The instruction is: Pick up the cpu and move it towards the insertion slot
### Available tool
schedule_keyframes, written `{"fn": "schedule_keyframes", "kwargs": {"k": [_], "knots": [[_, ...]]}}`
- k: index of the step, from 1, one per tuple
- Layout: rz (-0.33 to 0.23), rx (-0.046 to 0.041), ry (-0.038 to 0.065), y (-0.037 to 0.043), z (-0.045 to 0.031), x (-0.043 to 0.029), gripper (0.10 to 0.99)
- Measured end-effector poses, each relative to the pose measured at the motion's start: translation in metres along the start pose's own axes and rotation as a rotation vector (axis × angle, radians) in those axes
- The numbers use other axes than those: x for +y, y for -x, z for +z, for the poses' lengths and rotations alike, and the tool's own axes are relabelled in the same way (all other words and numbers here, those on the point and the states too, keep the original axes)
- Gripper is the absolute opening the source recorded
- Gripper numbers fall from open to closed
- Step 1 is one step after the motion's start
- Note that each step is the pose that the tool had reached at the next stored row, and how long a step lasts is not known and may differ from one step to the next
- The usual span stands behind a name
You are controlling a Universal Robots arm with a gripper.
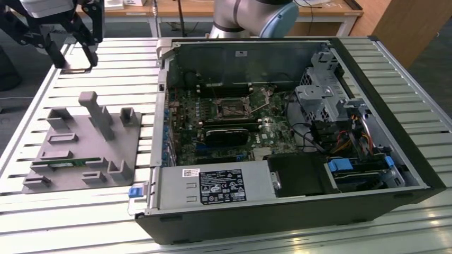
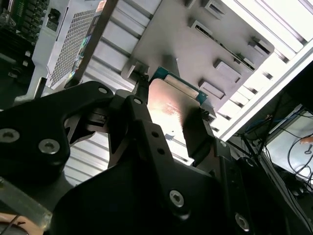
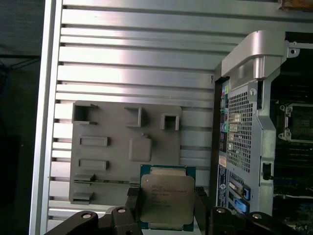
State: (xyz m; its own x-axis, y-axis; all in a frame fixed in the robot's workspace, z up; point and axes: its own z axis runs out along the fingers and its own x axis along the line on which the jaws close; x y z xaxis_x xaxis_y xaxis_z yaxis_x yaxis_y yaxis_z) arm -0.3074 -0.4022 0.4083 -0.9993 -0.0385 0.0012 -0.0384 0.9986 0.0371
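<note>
We see the gripper (image 3: pixel 167 205) closed on the chip (image 3: pixel 167 200), its fingers (image 2: pixel 198 134) clamped against two opposite edges, silvery top showing in both wrist views. In the exterior view the gripper sits in the upper left of the frame, above the slatted table (image 1: pixel 71 217). Below lies the grey holder tray (image 1: pixel 88 145). Farther right, inside the open computer case (image 1: pixel 282 222), sits the socket (image 1: pixel 231 108), well apart from the chip.
</note>
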Motion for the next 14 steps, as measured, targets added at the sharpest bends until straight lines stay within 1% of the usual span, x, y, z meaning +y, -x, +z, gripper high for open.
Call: {"fn": "schedule_keyframes", "kwargs": {"k": [5, 14], "knots": [[0.000, 0.0000, 0.000, 0.0099, 0.0000, -0.0004, 0.533], [0.000, 0.0000, 0.000, 0.0311, 0.0001, -0.0009, 0.533]]}}
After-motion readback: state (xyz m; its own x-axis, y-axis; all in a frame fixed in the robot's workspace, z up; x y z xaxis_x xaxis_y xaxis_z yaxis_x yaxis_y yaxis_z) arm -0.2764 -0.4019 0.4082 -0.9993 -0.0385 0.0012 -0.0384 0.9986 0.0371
